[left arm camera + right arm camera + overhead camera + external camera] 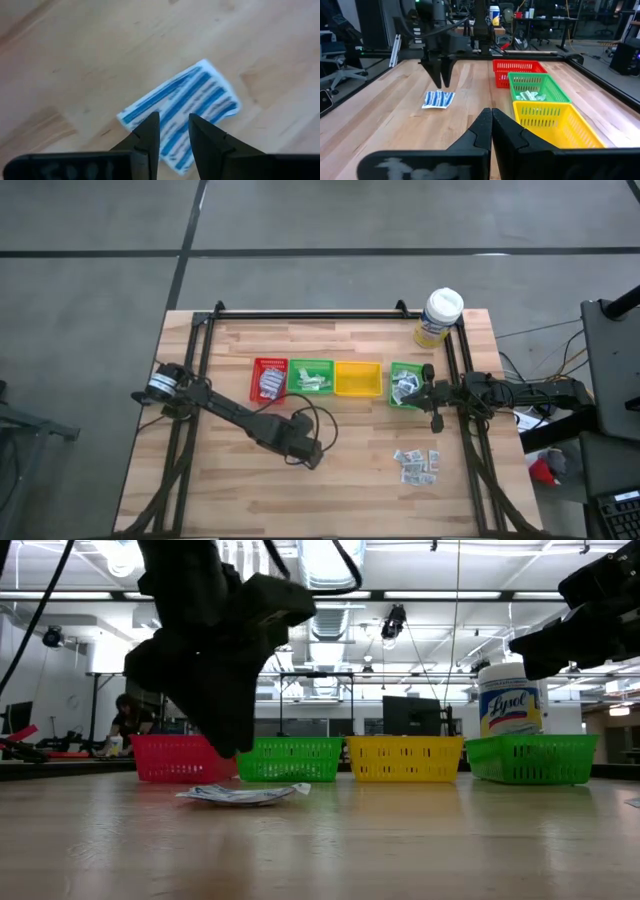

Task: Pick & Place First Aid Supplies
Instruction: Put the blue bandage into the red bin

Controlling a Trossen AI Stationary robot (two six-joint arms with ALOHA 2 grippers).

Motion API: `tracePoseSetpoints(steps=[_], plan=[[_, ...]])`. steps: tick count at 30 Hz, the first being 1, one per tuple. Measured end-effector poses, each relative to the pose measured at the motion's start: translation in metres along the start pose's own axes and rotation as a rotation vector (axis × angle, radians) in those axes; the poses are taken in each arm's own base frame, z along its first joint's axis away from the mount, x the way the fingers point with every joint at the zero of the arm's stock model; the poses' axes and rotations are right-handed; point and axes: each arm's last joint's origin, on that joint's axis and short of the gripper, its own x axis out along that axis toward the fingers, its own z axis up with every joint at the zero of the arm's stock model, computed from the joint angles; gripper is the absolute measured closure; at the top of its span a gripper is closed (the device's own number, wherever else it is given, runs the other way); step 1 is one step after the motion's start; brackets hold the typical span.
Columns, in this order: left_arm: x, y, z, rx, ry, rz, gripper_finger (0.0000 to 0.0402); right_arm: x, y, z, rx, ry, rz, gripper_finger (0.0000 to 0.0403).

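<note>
A white packet with blue stripes (187,102) lies flat on the wooden table; it also shows in the low view (243,794) and in the right wrist view (439,99). My left gripper (174,131) hovers just above it, pointing steeply down, open, with nothing between its fingers. The high view shows this gripper (310,455) in front of the trays. A loose group of several small packets (418,464) lies on the table toward the near right. My right gripper (491,117) waits shut beside the right green tray (405,384).
A red tray (270,378), a green tray (311,376) and a yellow tray (358,379) stand in a row with the right green tray across the table's middle; the red and both green ones hold packets. A white-lidded tub (440,315) stands at the far right corner.
</note>
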Motion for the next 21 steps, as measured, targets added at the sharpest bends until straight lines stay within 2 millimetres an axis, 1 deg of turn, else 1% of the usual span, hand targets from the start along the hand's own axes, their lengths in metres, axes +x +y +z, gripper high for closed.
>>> tracePoseSetpoints(steps=[4, 6, 10, 12, 14, 21], plan=[[0.011, -0.007, -0.001, 0.001, 0.047, -0.022, 0.0305, 0.0, 0.0, 0.0, 0.0, 0.0, 0.0, 0.0394], [0.014, -0.016, 0.0, 0.015, 0.066, -0.046, 0.0305, 0.0, 0.0, 0.0, -0.001, 0.0, 0.0, 0.0394], [0.012, -0.036, 0.006, 0.118, 0.06, -0.099, 0.0305, 0.0, 0.0, 0.0, -0.001, 0.001, 0.001, 0.0394], [0.011, -0.042, 0.008, 0.142, 0.059, -0.108, 0.0305, 0.0, 0.0, 0.0, 0.001, 0.0, 0.0, 0.0394], [0.012, -0.047, 0.009, 0.146, 0.063, -0.099, 0.0305, 0.0, 0.0, 0.0, -0.001, -0.001, 0.0, 0.0394], [0.026, -0.054, 0.008, 0.15, 0.077, -0.084, 0.0305, 0.0, 0.0, 0.0, 0.0, 0.001, 0.0, 0.0394]])
